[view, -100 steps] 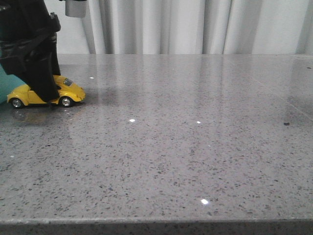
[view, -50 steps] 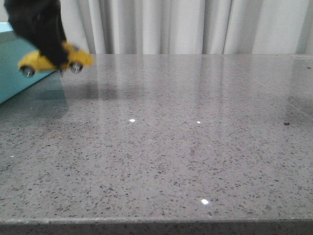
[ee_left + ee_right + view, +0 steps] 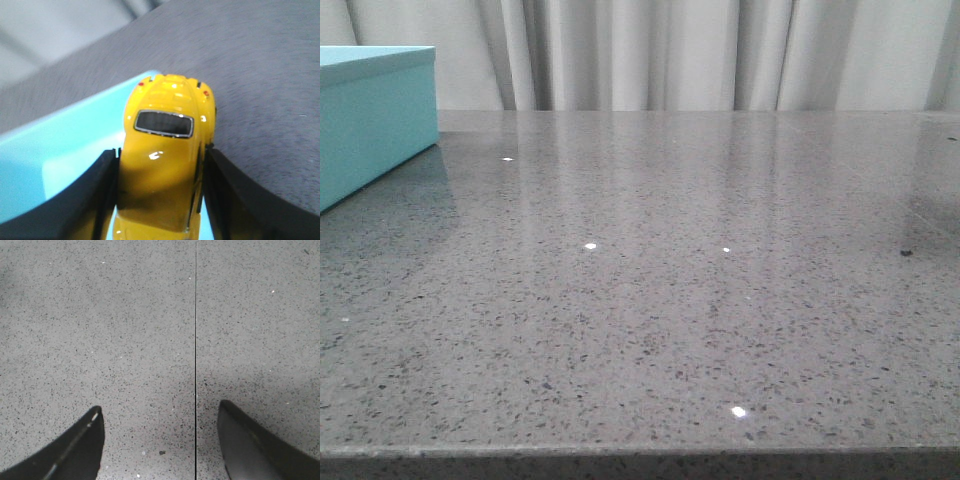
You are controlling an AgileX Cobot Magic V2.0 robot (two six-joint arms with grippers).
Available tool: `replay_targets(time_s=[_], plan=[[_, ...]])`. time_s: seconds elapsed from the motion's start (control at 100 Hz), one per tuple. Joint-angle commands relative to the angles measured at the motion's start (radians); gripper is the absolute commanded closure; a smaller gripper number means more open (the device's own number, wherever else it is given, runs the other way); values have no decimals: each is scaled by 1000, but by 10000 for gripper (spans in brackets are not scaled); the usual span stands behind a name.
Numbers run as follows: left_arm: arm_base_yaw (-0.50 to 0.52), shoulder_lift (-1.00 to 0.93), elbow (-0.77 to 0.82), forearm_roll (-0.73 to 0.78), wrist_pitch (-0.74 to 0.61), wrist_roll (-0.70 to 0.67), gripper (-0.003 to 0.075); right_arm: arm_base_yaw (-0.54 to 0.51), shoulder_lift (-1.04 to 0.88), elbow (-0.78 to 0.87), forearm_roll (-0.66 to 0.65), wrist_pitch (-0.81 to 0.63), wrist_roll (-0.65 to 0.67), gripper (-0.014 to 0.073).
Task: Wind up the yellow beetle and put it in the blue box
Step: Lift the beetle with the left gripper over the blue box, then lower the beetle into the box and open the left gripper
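In the left wrist view my left gripper [image 3: 161, 165] is shut on the yellow beetle [image 3: 167, 145]. Its black fingers [image 3: 100, 190] press the car's two sides. The car hangs in the air over the edge of the blue box [image 3: 65, 150], with the grey table beyond. In the front view the blue box [image 3: 370, 115] stands at the far left; the beetle and both arms are out of that view. My right gripper [image 3: 160, 412] is open and empty above bare tabletop.
The grey speckled stone table [image 3: 670, 280] has a thin dark seam [image 3: 195, 340] in the right wrist view. White curtains [image 3: 700, 55] hang behind the table. A small dark speck [image 3: 906, 252] lies at the right.
My left gripper lifted the yellow beetle off the table and carried it up and left, out of the front view. The blue box is now uncovered there.
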Motion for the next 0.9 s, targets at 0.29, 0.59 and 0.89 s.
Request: replay_targets(time_s=[0.29,0.59,0.89], plan=[[206,65,-33,13,179,-187,584,0,-25,-25,-13,-83,-10,106],[212,206,-33,13,231,-187,584,0,-25,-25,-12,-85,-10,106],[212,266,-33,11,242,-187,567,0,-25,-25,-12,-85,-10,106]])
